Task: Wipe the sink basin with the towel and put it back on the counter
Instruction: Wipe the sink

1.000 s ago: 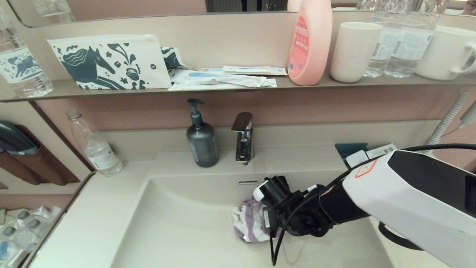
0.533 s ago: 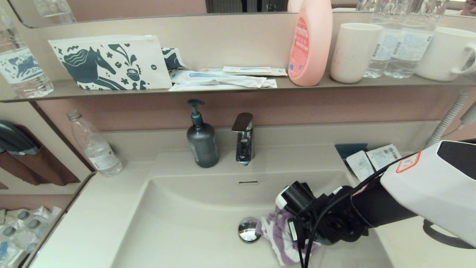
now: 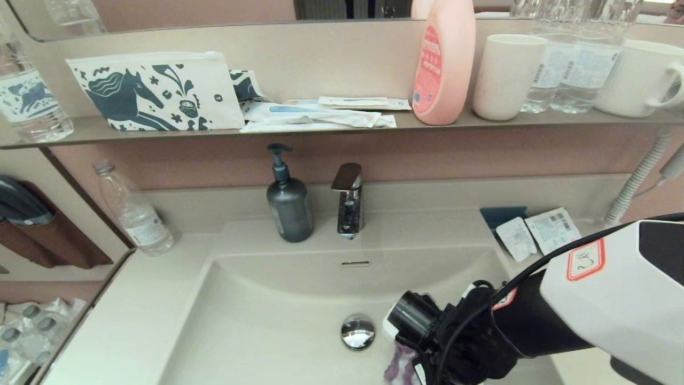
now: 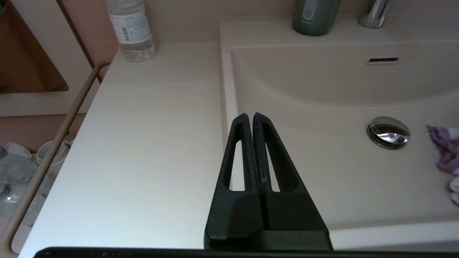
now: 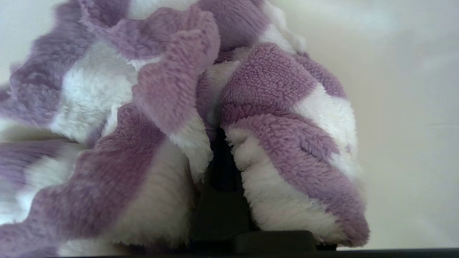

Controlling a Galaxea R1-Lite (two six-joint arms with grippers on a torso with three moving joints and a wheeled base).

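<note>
The cream-beige sink basin (image 3: 278, 321) has a chrome drain plug (image 3: 357, 331) and an overflow slot (image 3: 355, 263). My right gripper (image 5: 218, 150) is down in the basin to the right of the drain, shut on the purple and white striped towel (image 5: 172, 107), which wraps round and hides its fingers. In the head view only a corner of the towel (image 3: 398, 368) shows under the right wrist. The left gripper (image 4: 250, 116) is shut and empty, held over the basin's left rim (image 4: 226, 89) beside the counter (image 4: 143, 143).
A grey soap dispenser (image 3: 289, 206) and chrome faucet (image 3: 349, 200) stand behind the basin. A clear bottle (image 3: 133, 211) stands on the counter's back left. Sachets (image 3: 537, 232) lie at the back right. The shelf (image 3: 320, 128) carries a horse-print pouch (image 3: 155, 91), a pink bottle (image 3: 443, 59) and cups.
My right gripper has dragged the towel from over the drain rightward and toward the basin's near side, uncovering the drain plug. The left gripper shows no movement.
</note>
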